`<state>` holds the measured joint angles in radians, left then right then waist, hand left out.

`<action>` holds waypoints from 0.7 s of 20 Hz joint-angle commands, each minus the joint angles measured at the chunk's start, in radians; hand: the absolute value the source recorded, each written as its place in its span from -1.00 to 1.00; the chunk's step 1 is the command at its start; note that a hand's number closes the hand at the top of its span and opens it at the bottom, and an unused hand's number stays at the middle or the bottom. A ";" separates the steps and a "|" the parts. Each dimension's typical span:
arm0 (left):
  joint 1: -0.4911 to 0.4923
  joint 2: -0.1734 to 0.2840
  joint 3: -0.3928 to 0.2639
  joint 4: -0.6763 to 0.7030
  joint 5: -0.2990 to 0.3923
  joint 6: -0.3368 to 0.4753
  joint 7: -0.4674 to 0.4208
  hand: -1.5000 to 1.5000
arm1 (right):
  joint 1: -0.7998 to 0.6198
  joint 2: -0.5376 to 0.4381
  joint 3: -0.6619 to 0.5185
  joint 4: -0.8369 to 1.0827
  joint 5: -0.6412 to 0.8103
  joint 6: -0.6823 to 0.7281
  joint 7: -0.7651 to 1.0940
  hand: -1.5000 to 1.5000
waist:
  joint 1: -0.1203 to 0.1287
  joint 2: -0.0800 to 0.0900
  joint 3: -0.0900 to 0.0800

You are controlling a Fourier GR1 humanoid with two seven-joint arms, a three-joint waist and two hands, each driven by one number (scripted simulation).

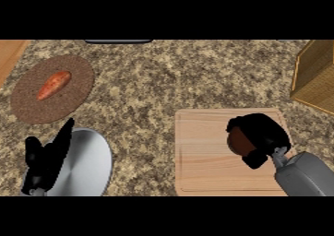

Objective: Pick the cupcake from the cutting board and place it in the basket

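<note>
On the pale wooden cutting board (204, 152) at the lower right, my right hand (261, 131) curls round the cupcake (239, 141), of which only a dark brown side shows below the fingers. The cupcake still sits at the board's right part. The basket (319, 76) is a woven wooden box at the right edge, beyond the board. My left hand (44, 159) rests at the lower left, fingers straight and pointing up, over a grey round plate.
A grey plate (91, 163) lies at the lower left under my left hand. A round brown woven mat (33, 103) at the upper left holds an orange sweet potato (54, 85). A dark object (118, 41) shows at the counter's far edge.
</note>
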<state>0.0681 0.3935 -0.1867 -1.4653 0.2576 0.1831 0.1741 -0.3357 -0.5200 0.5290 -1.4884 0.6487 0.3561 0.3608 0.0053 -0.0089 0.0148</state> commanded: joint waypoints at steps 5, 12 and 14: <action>0.082 -0.048 -0.037 0.103 -0.032 -0.012 -0.020 0.00 | -0.014 -0.032 0.023 0.014 0.092 -0.023 -0.096 1.00 | 0.000 0.011 -0.015; 0.054 -0.047 -0.025 0.092 -0.019 -0.029 0.015 0.00 | -0.085 0.138 -0.065 0.155 0.139 -0.082 0.174 1.00 | 0.006 0.016 -0.016; 0.055 -0.047 -0.024 0.071 -0.007 -0.035 0.030 0.00 | -0.122 0.204 -0.134 0.200 0.145 -0.116 0.332 1.00 | 0.012 0.018 -0.016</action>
<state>0.0766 0.3771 -0.1674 -1.4603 0.2453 0.1541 0.1421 -0.4054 -0.4212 0.4708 -1.3620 0.7709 0.2811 0.4760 0.0099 -0.0077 0.0145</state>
